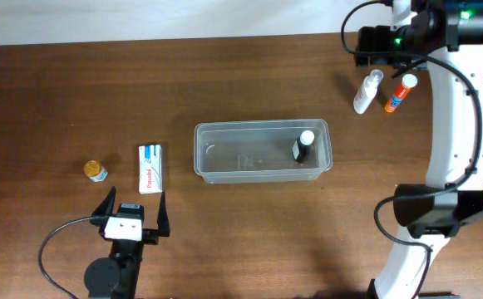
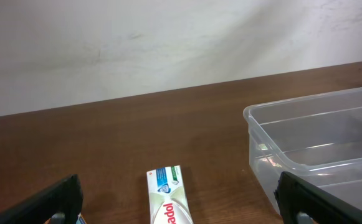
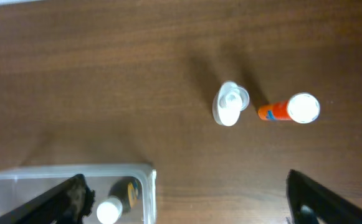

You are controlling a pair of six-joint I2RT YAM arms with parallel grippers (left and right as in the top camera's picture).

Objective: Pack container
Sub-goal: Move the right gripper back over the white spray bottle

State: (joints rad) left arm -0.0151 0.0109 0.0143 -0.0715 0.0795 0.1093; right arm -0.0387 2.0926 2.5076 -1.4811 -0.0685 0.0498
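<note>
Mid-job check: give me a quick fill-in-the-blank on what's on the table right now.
1. The container holds exactly ___ item, a dark bottle.
2. In the overhead view, the Panadol box lies to the ___ of the container.
3. Beside the white bottle, the glue stick has an ___ body.
4. The left gripper and right gripper both have their fingers ___.

Missing words: one; left; orange; open.

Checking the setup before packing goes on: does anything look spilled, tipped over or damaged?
Nothing stands out. The container sits flat and intact with one small dark bottle inside. The Panadol box lies flat beside it. The white bottle and orange stick stand upright. No spill shows.
</note>
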